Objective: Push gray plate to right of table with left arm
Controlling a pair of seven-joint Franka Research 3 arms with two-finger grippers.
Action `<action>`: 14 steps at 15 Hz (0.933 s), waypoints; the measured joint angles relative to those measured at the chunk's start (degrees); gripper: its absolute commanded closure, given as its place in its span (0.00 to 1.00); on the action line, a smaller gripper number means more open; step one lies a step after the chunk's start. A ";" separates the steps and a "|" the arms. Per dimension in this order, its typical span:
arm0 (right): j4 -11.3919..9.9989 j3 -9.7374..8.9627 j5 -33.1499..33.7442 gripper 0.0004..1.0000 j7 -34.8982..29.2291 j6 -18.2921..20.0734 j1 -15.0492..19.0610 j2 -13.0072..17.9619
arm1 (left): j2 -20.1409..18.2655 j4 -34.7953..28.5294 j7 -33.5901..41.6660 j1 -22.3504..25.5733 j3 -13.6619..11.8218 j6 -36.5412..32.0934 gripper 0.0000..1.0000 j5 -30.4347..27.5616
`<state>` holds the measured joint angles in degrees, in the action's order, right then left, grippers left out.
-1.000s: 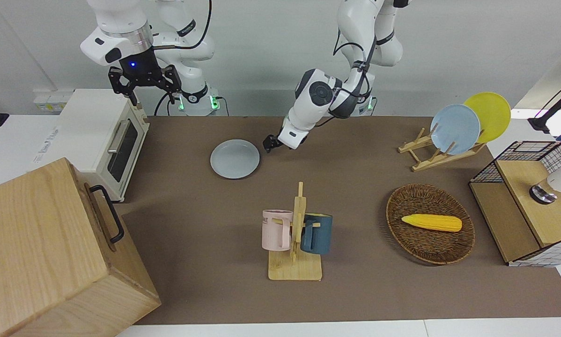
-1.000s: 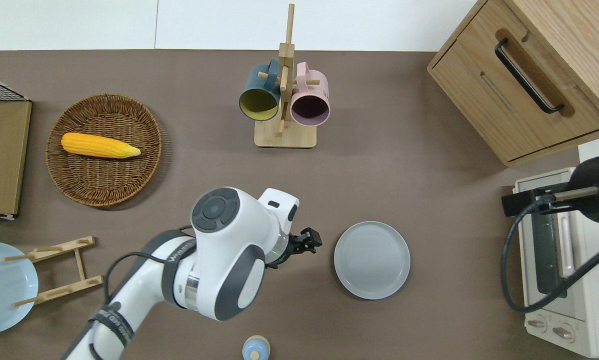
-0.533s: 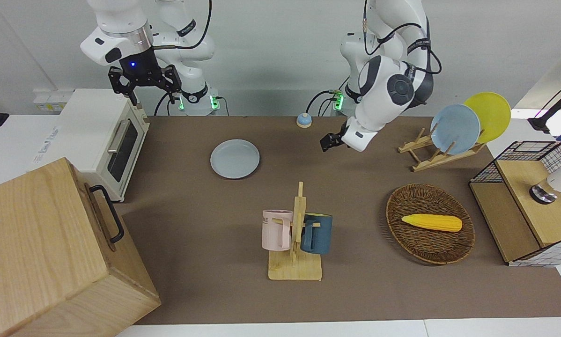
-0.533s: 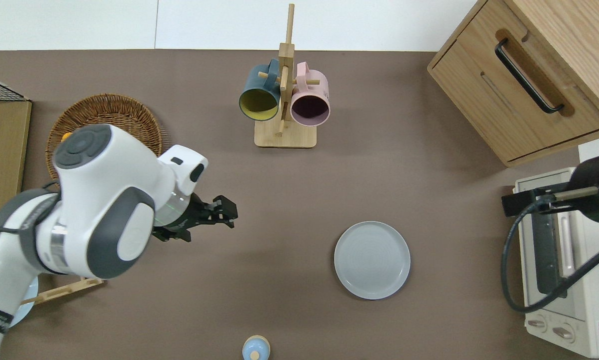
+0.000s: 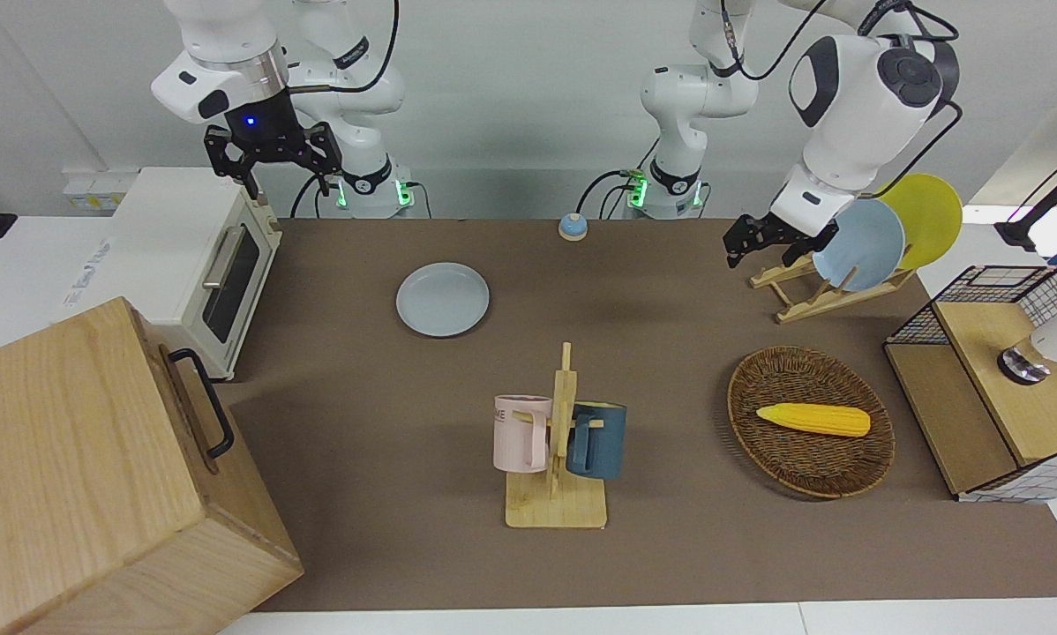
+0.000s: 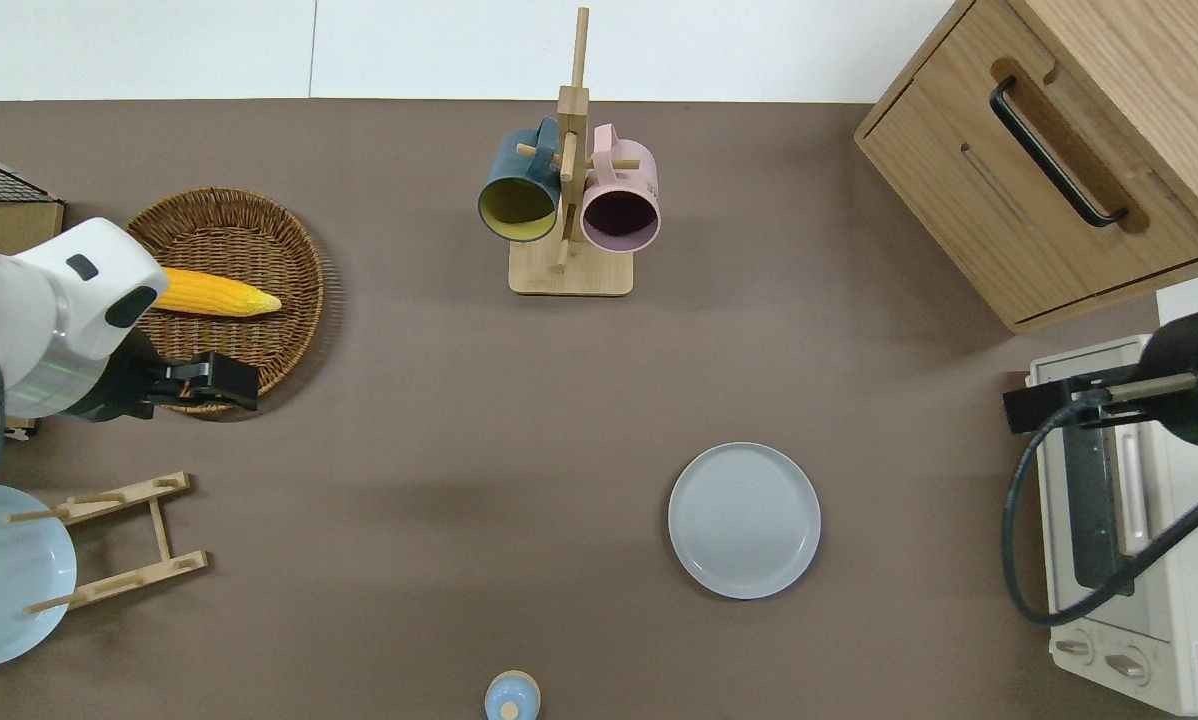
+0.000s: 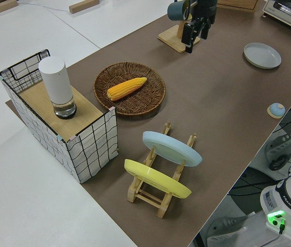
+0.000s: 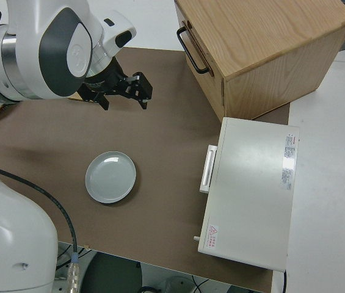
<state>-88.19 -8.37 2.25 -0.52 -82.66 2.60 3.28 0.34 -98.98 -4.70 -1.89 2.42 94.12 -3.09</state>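
Left gripper hangs in the air over the edge of the wicker basket, well apart from the gray plate.

The left gripper's jaws are open; it holds nothing. The basket under it carries a corn cob and sits toward the left arm's end of the tabletop, with a wooden plate rack nearer to the robots. The gray plate lies flat on the tabletop toward the right arm's end, near the white toaster oven, and nearer to the robots than the mug stand. The right arm is parked, its gripper spread open and empty.
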 measured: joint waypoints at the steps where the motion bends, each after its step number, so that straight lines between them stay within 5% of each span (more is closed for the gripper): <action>1: 0.00 0.00 0.00 0.00 0.00 0.00 0.00 0.00 | -0.14 1.35 0.10 1.50 1.02 -0.63 0.01 0.76; 14: 0.00 0.00 0.00 0.00 0.00 0.00 0.00 0.00 | -0.54 5.46 0.28 3.90 2.52 -0.77 0.01 1.09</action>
<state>-88.19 -8.37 2.25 -0.52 -82.66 2.60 3.28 -0.20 -93.52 -4.41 2.01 4.94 93.35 -2.00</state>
